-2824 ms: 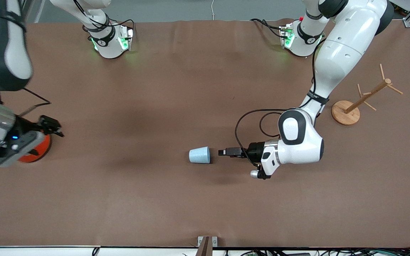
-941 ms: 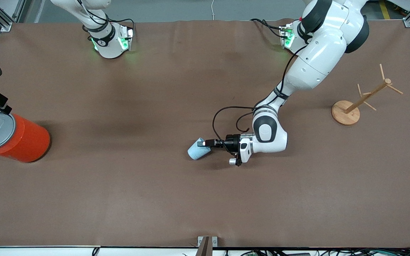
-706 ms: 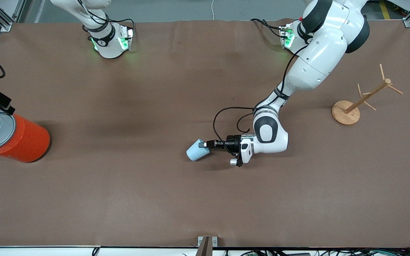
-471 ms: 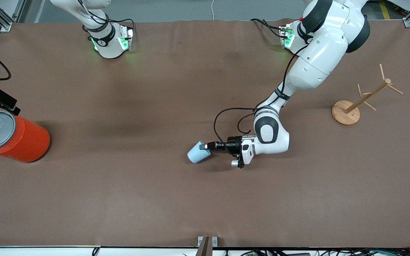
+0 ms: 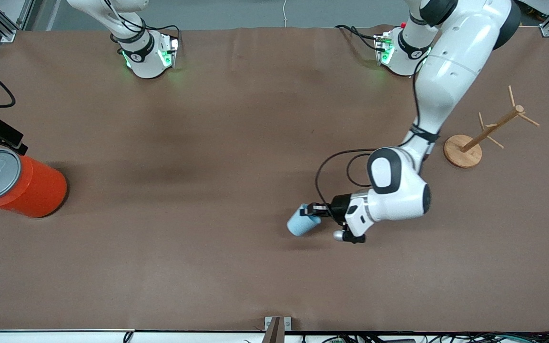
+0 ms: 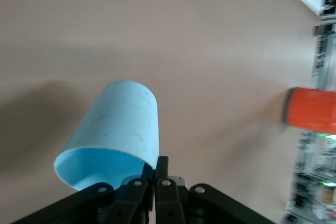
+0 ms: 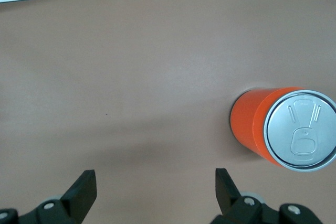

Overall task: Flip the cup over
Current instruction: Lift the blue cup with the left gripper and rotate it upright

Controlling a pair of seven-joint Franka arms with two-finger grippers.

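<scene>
The left gripper (image 5: 313,209) is clamped on the rim of the cup (image 5: 300,225), one finger inside the mouth and one outside, as the left wrist view shows, where the fingers (image 6: 164,174) meet at the rim of the cup (image 6: 118,132). The cup is held tilted over the middle of the table (image 5: 208,267), somewhat toward the left arm's end and the edge nearest the front camera, its closed base pointing away from the gripper and its bright blue inside facing back toward the wrist. It is clear of the surface. The right gripper (image 7: 155,190) hangs spread wide, holding nothing, over the right arm's end of the table, with the orange canister (image 7: 286,127) in its view. That canister (image 5: 15,183) stands upright with its grey lid on, close to the edge at the right arm's end. A wooden rack (image 5: 479,136) stands near the edge at the left arm's end, well apart from the cup.
</scene>
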